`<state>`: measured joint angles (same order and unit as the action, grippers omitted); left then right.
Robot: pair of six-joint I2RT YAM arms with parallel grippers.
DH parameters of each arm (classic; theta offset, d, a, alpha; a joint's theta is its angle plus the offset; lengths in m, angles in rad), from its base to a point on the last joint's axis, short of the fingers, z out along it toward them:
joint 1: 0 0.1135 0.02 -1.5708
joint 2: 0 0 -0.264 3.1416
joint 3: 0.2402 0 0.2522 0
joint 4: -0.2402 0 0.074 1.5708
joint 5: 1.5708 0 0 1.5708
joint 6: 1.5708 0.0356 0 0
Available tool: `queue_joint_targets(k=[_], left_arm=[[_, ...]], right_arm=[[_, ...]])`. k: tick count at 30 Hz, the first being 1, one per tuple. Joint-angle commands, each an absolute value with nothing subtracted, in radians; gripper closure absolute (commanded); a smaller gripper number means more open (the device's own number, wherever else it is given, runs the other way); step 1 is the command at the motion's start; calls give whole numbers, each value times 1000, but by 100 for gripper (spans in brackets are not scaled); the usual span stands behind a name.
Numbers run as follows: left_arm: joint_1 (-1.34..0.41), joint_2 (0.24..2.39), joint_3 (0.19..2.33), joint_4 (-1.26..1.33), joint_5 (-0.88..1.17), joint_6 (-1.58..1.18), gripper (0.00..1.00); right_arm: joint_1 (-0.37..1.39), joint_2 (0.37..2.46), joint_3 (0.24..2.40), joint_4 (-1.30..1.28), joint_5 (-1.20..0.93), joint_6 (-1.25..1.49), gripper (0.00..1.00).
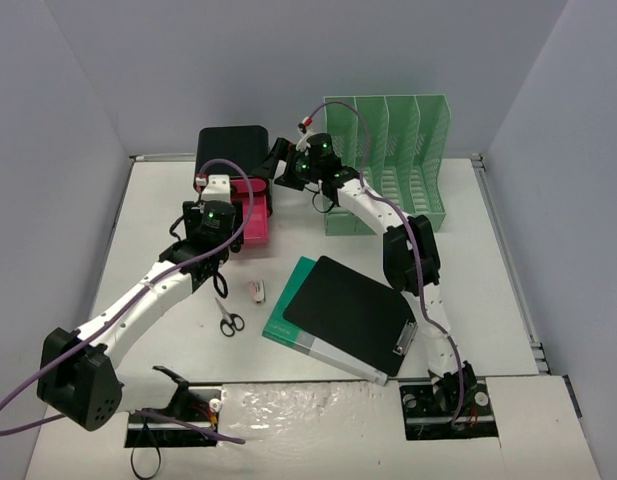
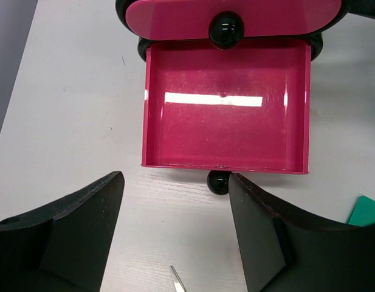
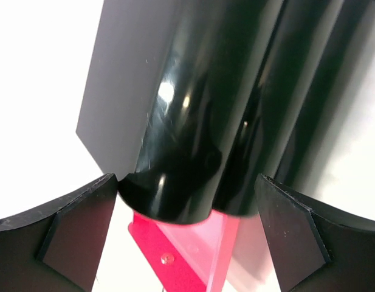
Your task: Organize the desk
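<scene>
Currently L jaws [image 2: 175, 194] hover over the surface [image 2: 72, 91], spread wide, empty, touching nothing. Pink drawer [image 2: 227, 121] sits dead ahead of them: open, nothing inside, front edge square across the jaw gap, knob [image 2: 218, 182] just past the tips. Scissors [image 1: 228, 320] lie behind and below L jaws, long axis pointing roughly back toward them. R jaws [image 3: 187, 182] also wide, straddling the black case [image 3: 193, 109]. One pad [image 3: 78, 225] looks to touch it, can't confirm, not clamped. My read: L arm is nearer the scissors, so next pick needs L to pull back and drop.
</scene>
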<state>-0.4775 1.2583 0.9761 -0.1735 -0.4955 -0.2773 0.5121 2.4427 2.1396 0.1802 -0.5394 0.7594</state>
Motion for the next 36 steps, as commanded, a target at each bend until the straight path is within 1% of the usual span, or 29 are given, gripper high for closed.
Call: queue_joint_targets(k=[1, 7, 12, 16, 22, 24, 27, 36], left_arm=[[-464, 1230, 1068, -218, -507, -309, 33], [-463, 1207, 1095, -330, -426, -410, 33], [-475, 1169, 1077, -443, -340, -532, 33], [-521, 1092, 1012, -494, -302, -646, 33], [-666, 1060, 941, -580, -330, -804, 33], [-741, 1064, 914, -585, -342, -853, 34], [-801, 1086, 869, -572, -385, -906, 34], [-808, 1188, 773, -462, -407, -950, 34]], right_arm=[[511, 2327, 2083, 85, -517, 699, 9], [506, 2271, 2058, 47, -490, 687, 8], [503, 2222, 2044, 3, -417, 663, 8], [503, 2160, 2003, 3, -365, 654, 8], [505, 2097, 1958, 2, -313, 636, 8], [505, 2079, 1943, 3, -297, 629, 8], [503, 2058, 1932, -26, -296, 616, 8], [497, 2002, 1891, -41, -297, 575, 8]])
